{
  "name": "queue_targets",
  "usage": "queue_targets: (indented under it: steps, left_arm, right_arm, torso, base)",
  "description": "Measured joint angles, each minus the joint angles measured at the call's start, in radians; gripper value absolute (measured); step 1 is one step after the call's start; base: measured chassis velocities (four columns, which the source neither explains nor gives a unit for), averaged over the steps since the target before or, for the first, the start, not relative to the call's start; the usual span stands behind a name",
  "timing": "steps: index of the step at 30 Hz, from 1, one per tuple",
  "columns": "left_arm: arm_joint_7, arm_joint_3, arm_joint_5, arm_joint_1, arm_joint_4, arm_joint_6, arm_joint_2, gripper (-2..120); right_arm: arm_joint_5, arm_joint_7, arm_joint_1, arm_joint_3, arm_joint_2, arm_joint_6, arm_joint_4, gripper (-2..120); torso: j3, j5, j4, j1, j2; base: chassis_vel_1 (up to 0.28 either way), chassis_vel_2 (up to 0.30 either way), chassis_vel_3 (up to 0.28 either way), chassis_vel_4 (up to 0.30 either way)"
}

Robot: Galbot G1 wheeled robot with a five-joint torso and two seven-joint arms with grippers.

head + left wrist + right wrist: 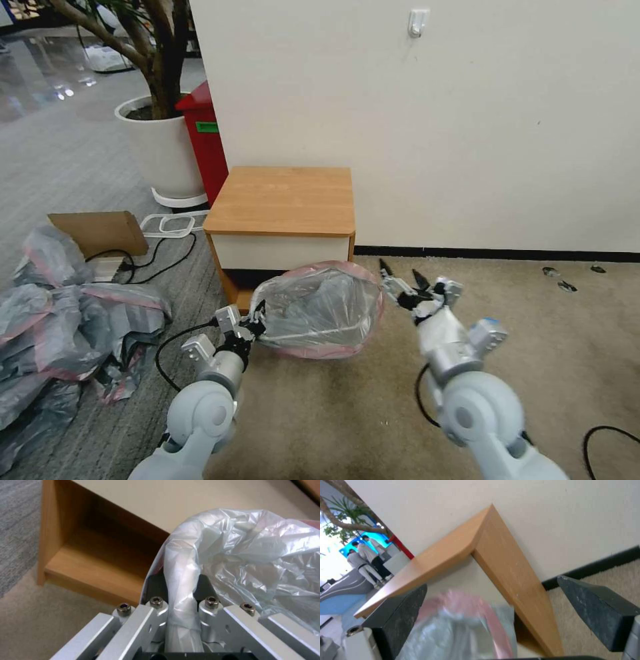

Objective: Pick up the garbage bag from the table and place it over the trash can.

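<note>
Left pincer (255, 328) clamping garbage bag (319, 308)

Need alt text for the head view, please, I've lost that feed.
The garbage bag, spread open above the carpet before the table, is pinched at one edge by the left tool. The right tool is open beside its other edge.

The garbage bag (319, 308) sits before the table (283, 199), at its six o'clock; left hand (255, 326) at the bag's nine, right hand (403, 274) at its three.
</note>
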Motion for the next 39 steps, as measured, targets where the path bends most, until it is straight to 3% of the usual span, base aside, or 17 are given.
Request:
queue_targets:
  steps: [6, 10, 16, 25, 33, 39]
  left_arm:
    - [0.001, 0.010, 0.000, -0.006, -0.004, 0.000, -0.010, 7]
    - [0.001, 0.017, 0.000, -0.006, -0.006, 0.000, -0.012, 7]
    - [0.001, 0.019, 0.000, -0.003, -0.010, 0.000, -0.013, 7]
    - [0.001, 0.020, -0.005, -0.005, -0.017, 0.000, -0.003, 7]
    - [0.001, 0.027, -0.005, -0.001, -0.021, 0.001, -0.011, 7]
    - [0.011, 0.028, -0.003, 0.015, -0.028, 0.001, -0.009, 7]
  right_arm:
    - [0.009, 0.000, -0.005, -0.006, 0.033, 0.026, -0.034, 98]
    - [0.034, 0.000, -0.006, -0.009, 0.046, 0.047, -0.039, 86]
    - [0.043, -0.012, -0.013, -0.006, 0.043, 0.065, -0.036, 59]
    - [0.041, -0.024, -0.025, -0.008, 0.050, 0.072, -0.039, 33]
    - [0.049, -0.029, -0.022, -0.004, 0.054, 0.075, -0.034, 0]
    - [0.075, -0.005, 0.001, 0.003, 0.058, 0.075, -0.044, 0]
  torso:
    - [0.000, -0.0001, -0.0001, 0.000, 0.000]
    - [0.000, -0.0001, 0.0000, 0.000, 0.000]
    - [0.000, 0.0000, 0.0000, 0.000, 0.000]
    - [0.000, 0.0001, 0.0000, 0.000, 0.000]
    - [0.000, 0.0000, 0.0000, 0.000, 0.000]
    - [0.000, 0.0001, 0.0000, 0.000, 0.000]
  base:
    - [0.000, 0.000, 0.000, 0.000]
    - [0.000, 0.000, 0.000, 0.000]
    - [0.000, 0.000, 0.000, 0.000]
    - [0.000, 0.000, 0.000, 0.000]
    - [0.000, 0.000, 0.000, 0.000]
    - [0.000, 0.000, 0.000, 0.000]
